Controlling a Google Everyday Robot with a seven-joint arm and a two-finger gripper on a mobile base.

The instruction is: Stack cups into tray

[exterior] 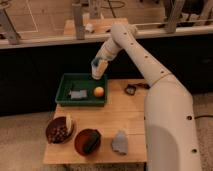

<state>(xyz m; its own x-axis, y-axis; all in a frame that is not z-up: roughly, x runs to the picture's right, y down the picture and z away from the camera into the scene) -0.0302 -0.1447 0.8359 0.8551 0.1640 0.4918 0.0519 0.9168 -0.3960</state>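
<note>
My gripper (97, 64) hangs from the white arm over the back right edge of the dark green tray (64, 91). It is shut on a cream-beige cup (99, 69), held in the air just above the tray. A bit of light blue (94, 61), apparently the blue cup, shows at the cream cup's top. Whether the two are nested I cannot tell. In the tray lie an orange ball (99, 91) and a grey object (77, 94).
On the wooden table (117, 117) stand two dark red-brown bowls: one (59, 131) with dark contents, one (87, 141) holding a dark item. A grey object (120, 142) lies front right, a black object (131, 89) right of the tray. A counter runs behind.
</note>
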